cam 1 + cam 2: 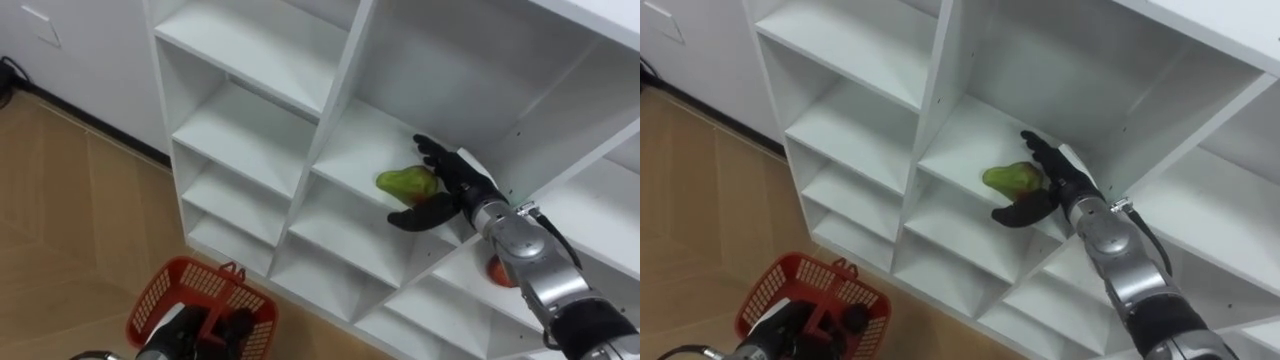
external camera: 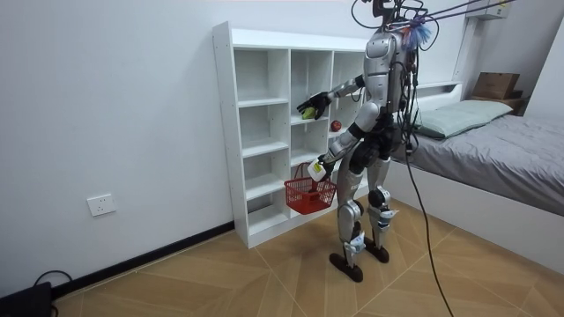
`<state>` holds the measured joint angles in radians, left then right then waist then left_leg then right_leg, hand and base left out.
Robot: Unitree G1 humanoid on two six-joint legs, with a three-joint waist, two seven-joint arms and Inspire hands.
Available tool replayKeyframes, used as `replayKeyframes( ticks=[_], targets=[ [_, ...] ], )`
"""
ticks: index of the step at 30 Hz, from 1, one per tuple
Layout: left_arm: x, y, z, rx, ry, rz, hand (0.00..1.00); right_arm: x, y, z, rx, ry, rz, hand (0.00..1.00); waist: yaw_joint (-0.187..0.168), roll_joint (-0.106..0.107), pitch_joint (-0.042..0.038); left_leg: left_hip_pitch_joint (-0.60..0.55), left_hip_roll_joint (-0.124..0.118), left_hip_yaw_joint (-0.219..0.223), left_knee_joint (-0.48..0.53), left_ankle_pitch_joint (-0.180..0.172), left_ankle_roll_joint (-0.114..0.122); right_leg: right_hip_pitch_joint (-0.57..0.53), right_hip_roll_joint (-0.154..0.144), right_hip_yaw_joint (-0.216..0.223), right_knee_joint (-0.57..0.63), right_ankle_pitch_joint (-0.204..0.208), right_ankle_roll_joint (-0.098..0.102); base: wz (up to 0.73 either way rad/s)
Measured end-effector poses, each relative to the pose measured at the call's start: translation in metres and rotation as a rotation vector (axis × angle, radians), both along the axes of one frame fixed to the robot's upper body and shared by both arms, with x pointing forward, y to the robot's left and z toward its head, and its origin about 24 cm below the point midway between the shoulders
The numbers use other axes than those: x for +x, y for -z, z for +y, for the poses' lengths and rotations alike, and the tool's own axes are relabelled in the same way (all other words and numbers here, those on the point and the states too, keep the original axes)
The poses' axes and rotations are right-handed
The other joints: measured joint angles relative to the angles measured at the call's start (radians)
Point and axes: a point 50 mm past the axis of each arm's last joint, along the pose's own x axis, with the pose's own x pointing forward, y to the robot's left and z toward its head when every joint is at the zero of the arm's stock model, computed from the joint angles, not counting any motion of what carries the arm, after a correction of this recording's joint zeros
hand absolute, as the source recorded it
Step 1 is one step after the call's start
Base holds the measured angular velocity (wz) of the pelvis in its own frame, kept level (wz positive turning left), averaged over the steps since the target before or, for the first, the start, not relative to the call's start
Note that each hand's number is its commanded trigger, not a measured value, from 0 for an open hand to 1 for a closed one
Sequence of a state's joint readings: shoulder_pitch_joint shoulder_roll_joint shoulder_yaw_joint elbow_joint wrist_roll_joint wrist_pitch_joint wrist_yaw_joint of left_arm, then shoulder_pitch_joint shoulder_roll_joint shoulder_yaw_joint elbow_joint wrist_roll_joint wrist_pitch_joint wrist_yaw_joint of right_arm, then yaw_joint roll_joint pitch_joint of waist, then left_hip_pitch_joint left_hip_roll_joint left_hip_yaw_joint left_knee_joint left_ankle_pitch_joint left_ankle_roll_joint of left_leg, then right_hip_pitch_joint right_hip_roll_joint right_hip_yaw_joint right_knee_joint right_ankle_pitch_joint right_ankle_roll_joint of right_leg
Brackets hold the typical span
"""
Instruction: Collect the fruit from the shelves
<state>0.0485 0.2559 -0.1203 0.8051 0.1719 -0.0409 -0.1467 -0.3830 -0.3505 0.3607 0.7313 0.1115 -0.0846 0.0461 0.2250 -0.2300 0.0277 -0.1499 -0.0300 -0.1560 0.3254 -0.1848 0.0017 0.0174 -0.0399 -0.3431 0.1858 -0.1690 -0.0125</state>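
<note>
Left eye view, robot hand (image 1: 455, 187) open beside pear (image 1: 405, 182), red fruit (image 1: 497, 272) obscured

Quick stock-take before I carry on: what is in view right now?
shelf unit: one, white, against the wall
green fruit: one, green, middle compartment, by the right hand
red fruit: one, red, compartment lower right, partly behind the arm
basket: one, red, low on the robot's left
bed: one, grey, room view's right
wall socket: one, white, low on the wall
right hand: open beside the green fruit
left hand: holding the basket's handle
</note>
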Motion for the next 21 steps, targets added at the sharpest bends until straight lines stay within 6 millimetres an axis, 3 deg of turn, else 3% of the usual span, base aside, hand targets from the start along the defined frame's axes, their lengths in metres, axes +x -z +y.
replayKeyframes(
  ticks=[10, 11, 13, 15, 21],
  targets=[
    [-0.0005, 0.0004, 0.0006, 0.006, -0.008, 0.005, 1.00, -0.0001, 0.0003, 0.0003, -0.039, -0.019, -0.001, 0.01, -0.002, -0.001, 0.0007, -0.001, 0.000, 0.000, 0.002, 0.000, 0.000, 0.001, 0.000, 0.000, 0.000, 0.000, 0.000, 0.00],
    [-0.0005, 0.0005, 0.0006, 0.006, -0.009, 0.005, 1.00, -0.0001, 0.0003, 0.0002, -0.039, -0.020, 0.000, 0.12, -0.002, -0.001, 0.0008, -0.001, 0.000, 0.000, 0.002, 0.000, 0.000, 0.001, 0.000, 0.000, -0.001, 0.000, 0.000, 0.00],
    [-0.0005, 0.0005, 0.0006, 0.006, -0.009, 0.005, 1.00, -0.0001, 0.0003, 0.0003, -0.039, -0.022, 0.002, 0.66, -0.002, -0.001, 0.0007, -0.001, -0.001, 0.000, 0.003, 0.000, 0.000, 0.001, 0.000, 0.000, -0.001, 0.000, 0.000, 0.00],
    [-0.0005, 0.0004, 0.0006, 0.007, -0.009, 0.005, 1.00, 0.0003, -0.0004, -0.0006, -0.034, -0.022, 0.003, 1.00, -0.002, -0.001, 0.0007, -0.002, -0.001, 0.000, 0.004, 0.000, 0.000, 0.001, 0.000, -0.001, -0.001, 0.000, 0.000, 0.00],
    [-0.0003, 0.0003, 0.0007, 0.006, -0.011, 0.004, 1.00, 0.0082, -0.0088, -0.0047, -0.041, -0.005, -0.017, 1.00, -0.002, -0.001, 0.0011, -0.004, -0.001, -0.002, 0.007, 0.000, 0.000, 0.000, 0.001, -0.001, -0.002, 0.000, 0.000, 0.00]
  ],
)
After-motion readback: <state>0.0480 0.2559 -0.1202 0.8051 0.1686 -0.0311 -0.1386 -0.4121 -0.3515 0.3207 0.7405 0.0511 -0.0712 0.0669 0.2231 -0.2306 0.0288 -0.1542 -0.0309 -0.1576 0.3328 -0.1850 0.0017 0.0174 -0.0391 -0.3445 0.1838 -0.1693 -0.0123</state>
